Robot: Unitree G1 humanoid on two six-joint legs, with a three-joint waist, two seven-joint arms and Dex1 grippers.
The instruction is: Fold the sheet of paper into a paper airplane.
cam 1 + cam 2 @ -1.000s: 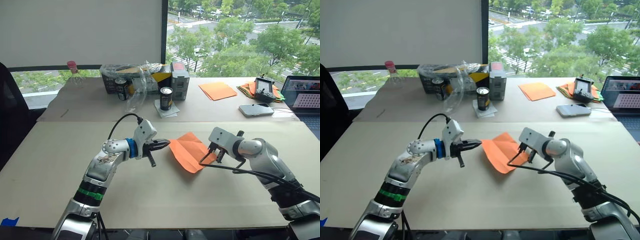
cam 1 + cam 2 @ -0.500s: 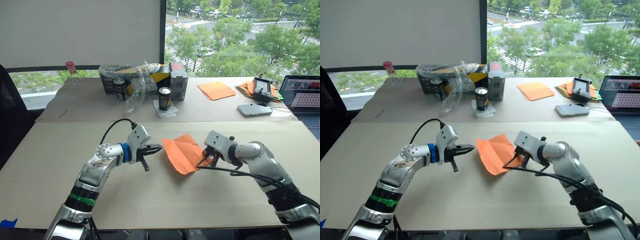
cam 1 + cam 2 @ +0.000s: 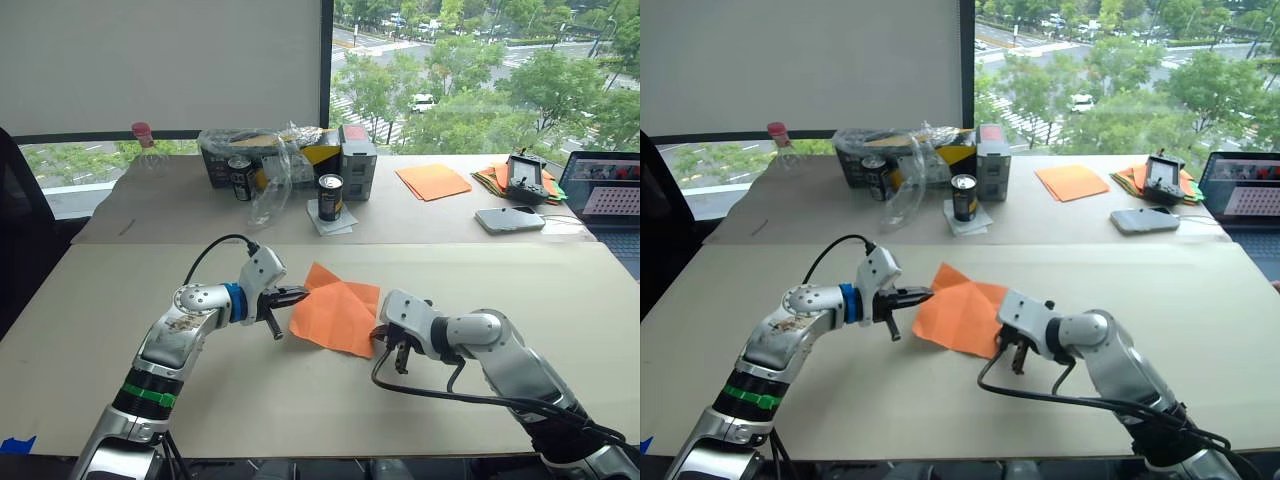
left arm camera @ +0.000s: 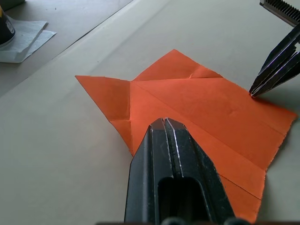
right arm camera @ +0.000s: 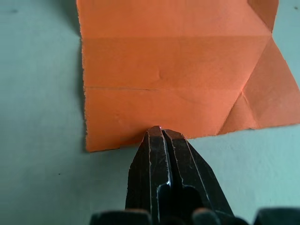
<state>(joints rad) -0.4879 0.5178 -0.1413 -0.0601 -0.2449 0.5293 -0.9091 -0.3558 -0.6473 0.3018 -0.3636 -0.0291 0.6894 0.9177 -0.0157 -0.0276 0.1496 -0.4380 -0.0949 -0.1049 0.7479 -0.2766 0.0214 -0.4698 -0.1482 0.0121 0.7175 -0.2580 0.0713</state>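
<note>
Fingers [image 4: 164,123] closed, only right tips touching creased sheet of paper [image 3: 338,314], left tips above it

Colour record. Sheet of paper [image 3: 335,317]: bright orange, uniform, no print; crease lines read as slightly darker orange bands; lies between the two grippers. Left gripper [image 3: 303,293]: black fingers; blue ring on the wrist behind them, green band further back on the arm. Right gripper [image 3: 385,341]: black fingers on a silver-grey arm. Table [image 3: 300,400] under both grippers: pale beige, plain. Well beyond the grippers: flat orange sheets [image 3: 434,181]; multicoloured paper pile [image 3: 495,178], green and orange edges; dark can [image 3: 331,197]; bottle [image 3: 148,147] with pink cap.
</note>
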